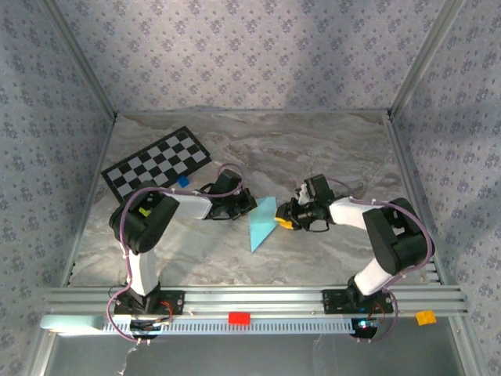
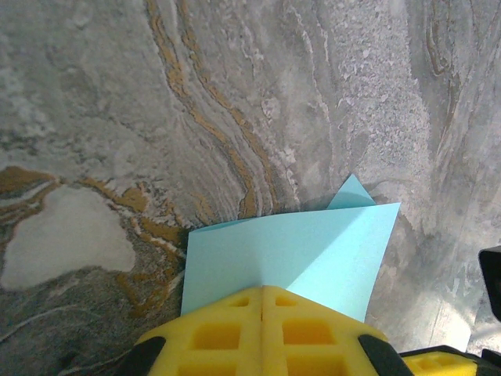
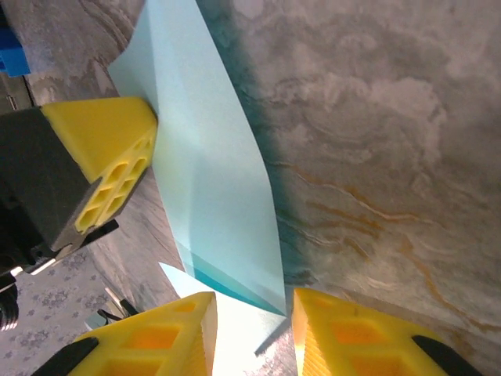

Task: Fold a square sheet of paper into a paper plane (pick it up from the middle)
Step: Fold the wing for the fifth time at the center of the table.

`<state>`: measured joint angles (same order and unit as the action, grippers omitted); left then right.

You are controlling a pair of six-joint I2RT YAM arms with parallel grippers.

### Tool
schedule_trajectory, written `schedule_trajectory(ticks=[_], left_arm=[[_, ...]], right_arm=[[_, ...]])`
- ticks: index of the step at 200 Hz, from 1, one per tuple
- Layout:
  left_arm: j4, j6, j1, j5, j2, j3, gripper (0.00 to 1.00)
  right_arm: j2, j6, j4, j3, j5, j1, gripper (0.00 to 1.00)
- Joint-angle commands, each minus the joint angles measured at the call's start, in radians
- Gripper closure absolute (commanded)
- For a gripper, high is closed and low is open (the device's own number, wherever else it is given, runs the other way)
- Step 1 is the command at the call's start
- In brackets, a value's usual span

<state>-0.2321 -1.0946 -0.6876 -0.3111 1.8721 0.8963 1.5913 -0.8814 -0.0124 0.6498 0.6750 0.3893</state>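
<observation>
The left fingers [image 2: 270,313] are pressed together on an edge of the sky-blue sheet of paper [image 2: 313,251], which fans out from between their yellow tips. Seen from the left wrist, the sheet has a second layer whose corner peeks out behind its far edge. The right fingers [image 3: 307,317] stand apart, with a pointed corner of the folded sheet lying in the gap between them; whether either tip touches it I cannot tell. From the right wrist the paper [image 3: 211,172] shows as a long, narrow folded shape with a darker inner layer near that corner. It throws a shadow onto the desk beside it, and one yellow tip of the left fingers [image 3: 109,157] is against its far side. From above, the sheet [image 1: 262,223] sits between the two arms near the middle of the marbled desk [image 1: 329,141], wide at the far end and tapering to a point toward the near edge. The left fingers [image 1: 244,205] meet its left side and the right fingers [image 1: 283,222] its right. A checkerboard card [image 1: 156,163] lies flat at the far left, with a small blue block [image 1: 183,182] just beside its near edge.
</observation>
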Motion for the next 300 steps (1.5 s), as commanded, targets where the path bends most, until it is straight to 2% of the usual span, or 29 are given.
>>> schedule_trajectory(ticks=[1, 72, 100, 170, 300], left_arm=[[0.123, 0.024, -0.008, 0.002, 0.022, -0.01, 0.95], [0.126, 0.029, -0.007, 0.0, 0.021, -0.007, 0.95], [0.119, 0.041, -0.008, -0.009, 0.024, -0.007, 0.95], [0.135, 0.059, -0.008, -0.008, 0.018, 0.002, 0.94], [0.139, 0.067, -0.007, -0.01, 0.008, 0.011, 0.93]], right_arm=[[0.026, 0.013, -0.019, 0.027, 0.03, -0.008, 0.68], [0.046, 0.039, -0.009, 0.041, 0.059, -0.018, 0.68], [0.094, 0.055, -0.062, 0.066, 0.135, -0.022, 0.68], [0.146, 0.145, -0.021, 0.123, 0.186, -0.041, 0.73], [0.226, 0.185, -0.028, 0.163, 0.242, -0.056, 0.76]])
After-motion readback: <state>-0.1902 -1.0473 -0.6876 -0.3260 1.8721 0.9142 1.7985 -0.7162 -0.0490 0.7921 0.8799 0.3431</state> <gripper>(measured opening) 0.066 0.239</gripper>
